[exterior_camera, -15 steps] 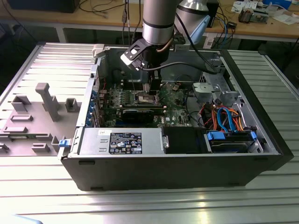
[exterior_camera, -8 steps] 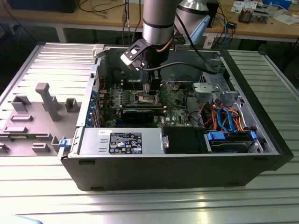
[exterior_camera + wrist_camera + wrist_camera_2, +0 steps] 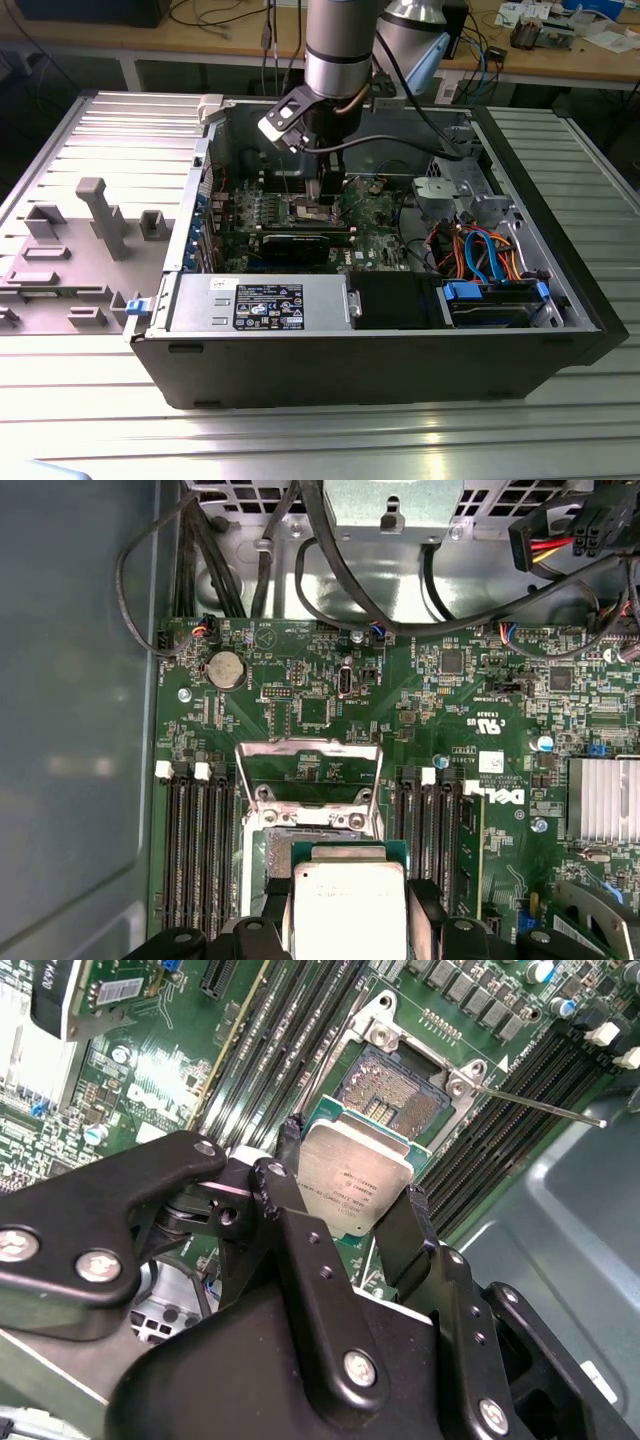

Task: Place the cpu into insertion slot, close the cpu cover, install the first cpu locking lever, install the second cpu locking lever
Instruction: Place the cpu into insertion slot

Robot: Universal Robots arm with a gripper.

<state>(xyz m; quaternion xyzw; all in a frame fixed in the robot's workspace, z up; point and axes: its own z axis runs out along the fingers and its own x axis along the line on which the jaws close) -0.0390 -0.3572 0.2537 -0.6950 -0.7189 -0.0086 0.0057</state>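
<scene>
In both wrist views my gripper (image 3: pixel 352 1168) (image 3: pixel 347 900) is shut on the cpu (image 3: pixel 355 1185) (image 3: pixel 345 915), a flat silver-topped square held by two opposite edges. The chip hangs just above and slightly off the insertion slot (image 3: pixel 395 1090) (image 3: pixel 272 855), whose dark contact field is exposed. The cpu cover (image 3: pixel 310 747), a thin silvery frame, stands swung open on the slot's far side. A thin metal locking lever (image 3: pixel 540 1105) sticks out beside the slot. In the exterior view the gripper (image 3: pixel 325 195) reaches down into the open computer case over the green board.
Long black memory slots (image 3: pixel 195 850) (image 3: pixel 430 835) flank the socket on both sides. A black card (image 3: pixel 300 243), a power supply (image 3: pixel 270 300) and bundled cables (image 3: pixel 480 250) crowd the case. A grey fixture (image 3: pixel 100 215) stands on the exterior view's left.
</scene>
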